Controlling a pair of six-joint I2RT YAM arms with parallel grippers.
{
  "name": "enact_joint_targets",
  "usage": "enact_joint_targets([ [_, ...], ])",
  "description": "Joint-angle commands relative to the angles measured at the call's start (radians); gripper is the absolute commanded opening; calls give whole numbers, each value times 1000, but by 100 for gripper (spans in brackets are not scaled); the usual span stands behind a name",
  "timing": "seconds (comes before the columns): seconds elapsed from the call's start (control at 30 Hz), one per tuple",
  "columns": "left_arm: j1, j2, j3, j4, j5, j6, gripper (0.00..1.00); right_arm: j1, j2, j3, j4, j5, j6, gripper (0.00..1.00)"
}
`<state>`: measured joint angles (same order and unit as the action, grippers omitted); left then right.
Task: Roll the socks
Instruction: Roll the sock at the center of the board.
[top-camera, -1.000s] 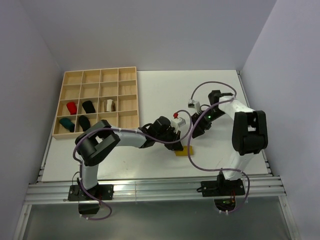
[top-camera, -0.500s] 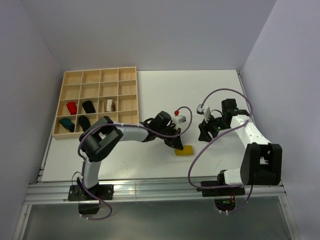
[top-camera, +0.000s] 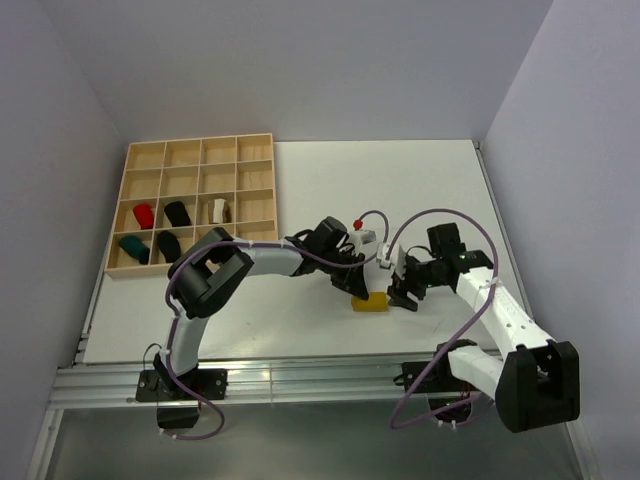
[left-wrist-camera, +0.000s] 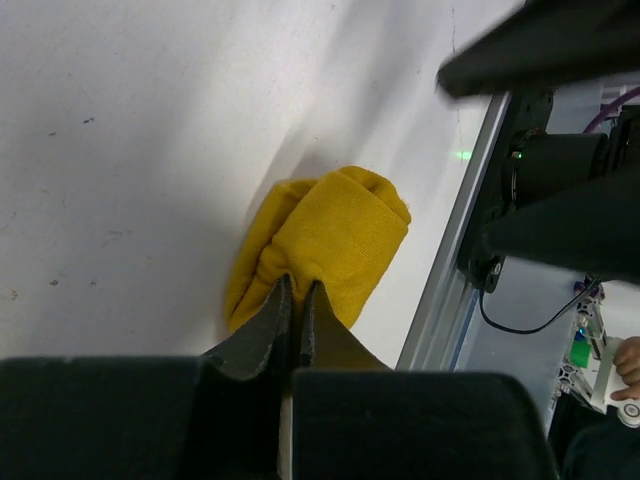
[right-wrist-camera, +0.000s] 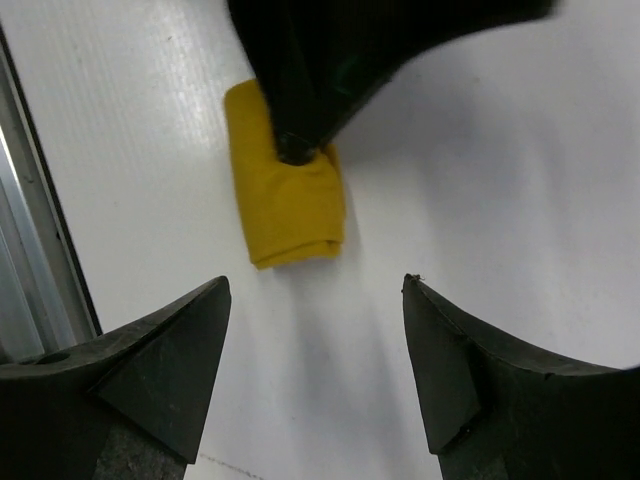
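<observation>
A mustard yellow sock (top-camera: 371, 303), folded into a stubby roll, lies on the white table near its front edge. It also shows in the left wrist view (left-wrist-camera: 335, 230) and the right wrist view (right-wrist-camera: 285, 205). My left gripper (top-camera: 360, 291) (left-wrist-camera: 295, 285) is shut, its tips pinching the near end of this sock. My right gripper (top-camera: 401, 291) (right-wrist-camera: 315, 283) is open and empty, just right of the sock and apart from it. Red (top-camera: 143, 215), black (top-camera: 177, 213), white-and-brown (top-camera: 219, 210), teal (top-camera: 133, 248) and another black (top-camera: 168, 244) rolled socks sit in tray compartments.
The wooden grid tray (top-camera: 256, 180) stands at the back left of the table. An aluminium rail (top-camera: 300, 372) runs along the table's front edge, close to the sock. Both arms' cables loop above the middle of the table.
My right arm has moved in a little, and its open gripper now sits beside the sock. My left gripper has stayed in place on the sock.
</observation>
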<state>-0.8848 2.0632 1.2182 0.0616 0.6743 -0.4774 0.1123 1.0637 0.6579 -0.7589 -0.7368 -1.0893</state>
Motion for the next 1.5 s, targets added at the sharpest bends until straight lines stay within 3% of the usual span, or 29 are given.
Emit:
enact_joint_targets([
  [0.0,-6,98,-36,-207,-94,51,0,107,-39,-53,72,74,19,77],
  [0.63,7,158,27,-281,-52,69,0,280,-96,-144,224,195,68,80],
  [1.0,21,196,63,-321,5,74,0,391,-27,-165,279,278,94,79],
  [1.33,21,210,96,-361,76,80,0,431,76,-149,310,355,117,73],
  [1.47,27,209,107,-352,122,62,0,435,117,-133,305,385,126,64],
])
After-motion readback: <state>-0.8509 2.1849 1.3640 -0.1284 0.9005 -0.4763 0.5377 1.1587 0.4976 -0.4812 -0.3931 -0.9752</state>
